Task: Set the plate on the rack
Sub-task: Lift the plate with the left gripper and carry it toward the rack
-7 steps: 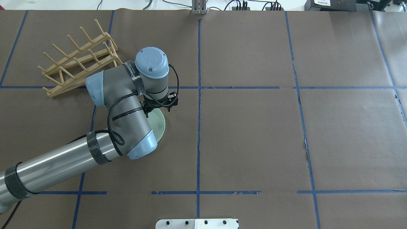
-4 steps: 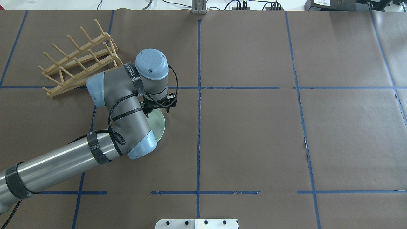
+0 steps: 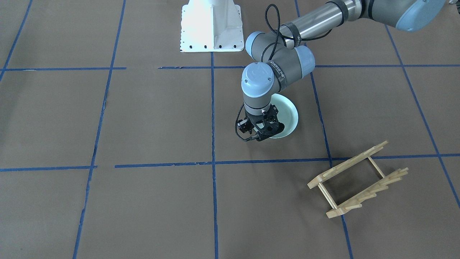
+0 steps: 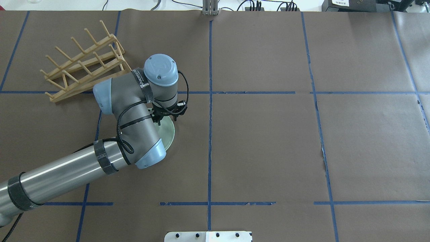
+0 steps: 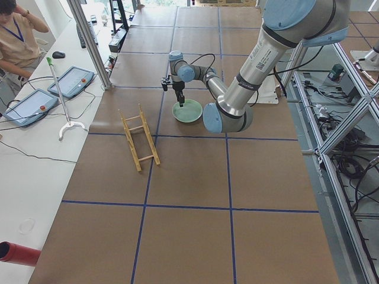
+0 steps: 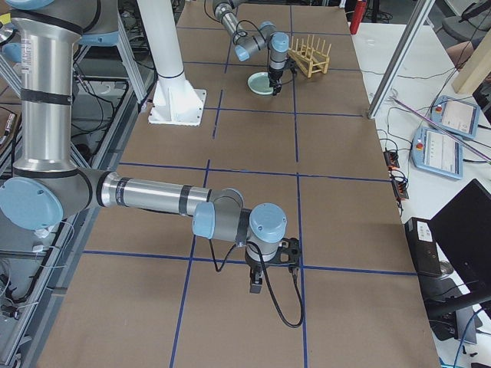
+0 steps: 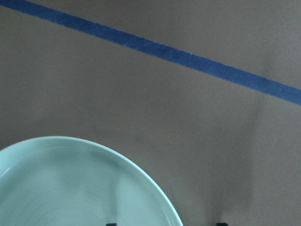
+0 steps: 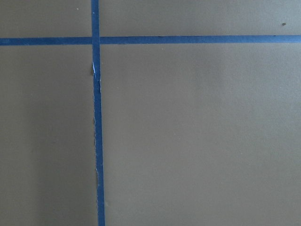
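The pale mint-green plate [image 3: 289, 114] lies flat on the brown table, also in the overhead view [image 4: 169, 133] and the left wrist view [image 7: 66, 188]. My left gripper [image 3: 265, 136] points down at the plate's edge farthest from my base. It is open, with one fingertip over the plate and one outside the rim. The wooden rack [image 4: 84, 64] stands apart, farther out and to my left, and holds nothing [image 3: 357, 180]. My right gripper [image 6: 265, 276] hangs over bare table far from both. I cannot tell whether it is open or shut.
Blue tape lines [image 4: 210, 101] divide the brown table cover. The white base mount [image 3: 211, 25] stands at the table's near edge by my base. My left forearm [image 4: 67, 174] crosses the left half. A person [image 5: 15, 35] and control tablets sit beyond the rack side.
My left wrist has moved down slightly, over the plate's edge. The plate and rack have not moved.
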Robot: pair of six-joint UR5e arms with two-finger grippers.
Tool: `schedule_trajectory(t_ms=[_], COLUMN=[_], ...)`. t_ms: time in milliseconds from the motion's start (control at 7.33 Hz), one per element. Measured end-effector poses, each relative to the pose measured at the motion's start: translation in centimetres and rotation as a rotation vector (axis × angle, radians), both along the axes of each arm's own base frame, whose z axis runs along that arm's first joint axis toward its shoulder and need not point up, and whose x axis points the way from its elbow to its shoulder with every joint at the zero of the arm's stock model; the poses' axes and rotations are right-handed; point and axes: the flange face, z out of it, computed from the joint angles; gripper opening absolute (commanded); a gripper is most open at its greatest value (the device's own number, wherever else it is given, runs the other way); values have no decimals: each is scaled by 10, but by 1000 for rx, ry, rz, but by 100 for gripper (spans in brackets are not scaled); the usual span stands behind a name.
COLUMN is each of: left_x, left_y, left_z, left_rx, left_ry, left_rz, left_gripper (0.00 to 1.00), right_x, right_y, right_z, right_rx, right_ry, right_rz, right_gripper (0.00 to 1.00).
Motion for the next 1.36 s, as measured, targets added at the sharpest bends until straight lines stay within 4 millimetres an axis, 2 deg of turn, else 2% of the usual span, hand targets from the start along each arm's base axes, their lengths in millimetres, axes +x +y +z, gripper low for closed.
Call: schedule_trajectory(t_ms=[545,682,818,955,1091,1364], left_x=[-2,-10,-30,-70,-122,-228], left_y=[1,0,-4,-12,-25,-60], left_z=[-9,-22,-46,-81,-114,-154], left_rx=[0,8,27,59,101,196], left_ry=[14,34,77,142,208,304], left_rz=[-3,-16,-48,-108,-179,-324], left_gripper=[0,0,0,0,0,0], right_x=[0,0,0,0,0,0], right_y=[0,0,0,0,0,0], right_z=[0,0,0,0,0,0], right_rx=[0,0,0,0,0,1], right_ry=[0,0,0,0,0,0], right_rz=[-1,-1,-1,0,0,-1], right_gripper=[100,100,100,100,100,100])
